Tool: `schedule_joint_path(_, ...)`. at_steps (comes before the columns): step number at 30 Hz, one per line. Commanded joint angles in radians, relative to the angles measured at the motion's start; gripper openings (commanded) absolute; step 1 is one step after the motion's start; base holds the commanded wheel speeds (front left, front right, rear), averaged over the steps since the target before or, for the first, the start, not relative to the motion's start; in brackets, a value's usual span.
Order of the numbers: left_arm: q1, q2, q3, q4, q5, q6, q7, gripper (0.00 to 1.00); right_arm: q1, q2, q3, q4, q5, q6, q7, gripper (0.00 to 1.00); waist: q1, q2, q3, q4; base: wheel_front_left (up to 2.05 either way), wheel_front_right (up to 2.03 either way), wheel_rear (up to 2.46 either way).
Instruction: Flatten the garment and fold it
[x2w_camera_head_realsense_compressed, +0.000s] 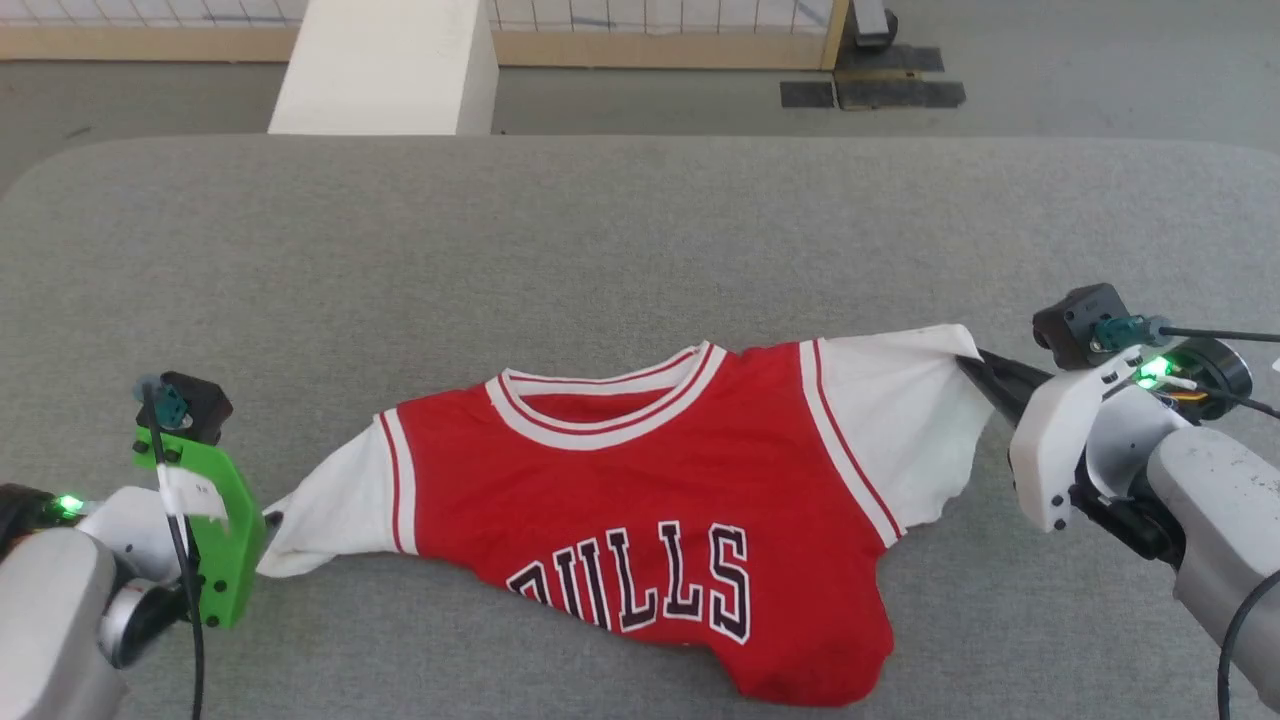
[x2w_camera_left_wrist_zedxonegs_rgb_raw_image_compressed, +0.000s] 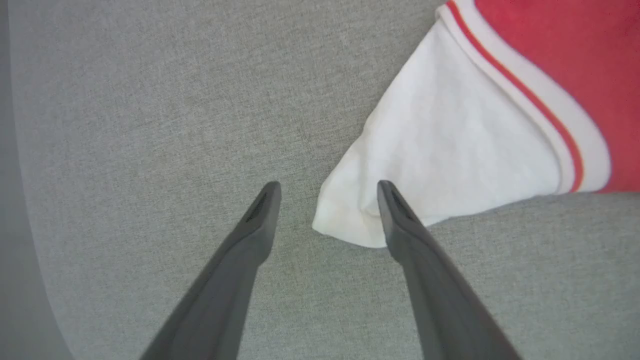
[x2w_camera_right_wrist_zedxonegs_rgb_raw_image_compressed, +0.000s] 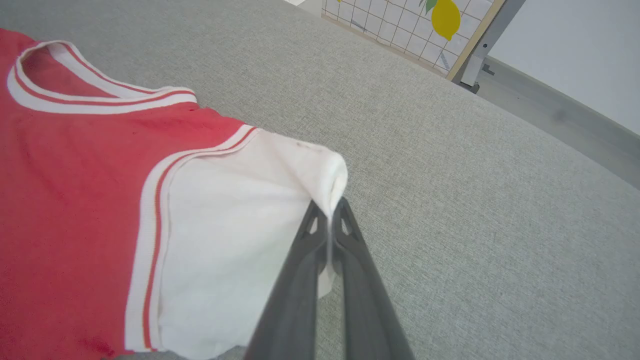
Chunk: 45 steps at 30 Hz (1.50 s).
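Right gripper (x2w_camera_right_wrist_zedxonegs_rgb_raw_image_compressed: 328, 207) clamps the Bulls jersey's (x2w_camera_head_realsense_compressed: 650, 480) white sleeve edge.
Left gripper (x2w_camera_left_wrist_zedxonegs_rgb_raw_image_compressed: 327, 186) gapes over the other sleeve's tip; grey tabletop (x2w_camera_head_realsense_compressed: 600, 250) stretches beyond.

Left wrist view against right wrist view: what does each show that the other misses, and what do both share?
Left wrist view: the left gripper, open, fingers apart over one white sleeve tip. Right wrist view: the right gripper shut on the other sleeve's edge, plus the striped collar and a lemon-print panel beyond the table. Both: the red garment on the grey table.
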Motion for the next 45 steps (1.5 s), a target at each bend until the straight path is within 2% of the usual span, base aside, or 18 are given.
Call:
schedule_joint_path(1,-0.026,0.023,-0.020,-0.003,-0.037,-0.002,0.036,1.00,0.006,0.006,-0.010,-0.010,-0.012,-0.002,0.005,0.00,0.0000,0.0000,0.020,-0.013,0.00,0.00,0.00)
schedule_joint_path(9,-0.078,0.069,-0.100,0.039,-0.175,-0.002,0.147,1.00,-0.001,0.012,-0.035,-0.043,-0.042,-0.002,0.029,0.00,0.0000,0.0000,0.059,-0.028,0.00,0.00,0.00)
schedule_joint_path(13,-0.109,0.084,-0.181,0.074,-0.166,-0.002,0.169,1.00,-0.005,0.020,-0.044,-0.054,-0.055,-0.002,0.034,0.00,0.0000,0.0000,0.080,-0.036,0.00,0.00,0.00)
schedule_joint_path(18,-0.139,0.062,-0.270,0.121,-0.177,-0.002,0.154,1.00,-0.009,0.034,-0.050,-0.064,-0.065,-0.002,0.036,0.00,0.0000,0.0000,0.101,-0.044,0.00,0.00,0.00)
schedule_joint_path(19,-0.144,0.059,-0.289,0.133,-0.184,-0.002,0.153,0.91,-0.010,0.036,-0.051,-0.066,-0.066,-0.002,0.036,0.00,0.0000,0.0000,0.104,-0.047,0.00,0.00,0.00)
schedule_joint_path(20,-0.149,0.057,-0.302,0.140,-0.192,-0.002,0.150,0.00,-0.011,0.037,-0.051,-0.067,-0.066,-0.002,0.036,0.00,0.0000,0.0000,0.106,-0.048,0.00,0.00,0.00)
schedule_joint_path(28,-0.194,0.088,-0.394,0.167,-0.234,-0.002,0.105,0.00,-0.003,0.042,-0.050,-0.066,-0.060,-0.002,0.023,0.00,0.0000,0.0000,0.081,-0.043,0.00,0.00,0.00)
schedule_joint_path(32,-0.200,0.102,-0.416,0.165,-0.247,-0.002,0.050,0.00,0.010,0.044,-0.044,-0.072,-0.049,-0.002,0.006,0.00,0.0000,0.0000,0.040,-0.033,0.00,0.00,0.00)
schedule_joint_path(38,-0.241,0.104,-0.377,0.166,-0.204,0.003,-0.145,0.00,0.011,0.045,-0.079,-0.075,-0.041,-0.002,-0.076,0.00,0.0000,0.0000,-0.041,-0.014,0.00,0.00,0.00)
schedule_joint_path(45,-0.305,0.108,-0.335,0.122,-0.155,0.021,-0.291,0.00,-0.007,0.055,-0.135,-0.089,-0.042,-0.002,-0.150,0.00,0.0000,0.0000,-0.115,0.002,0.00,0.00,0.00)
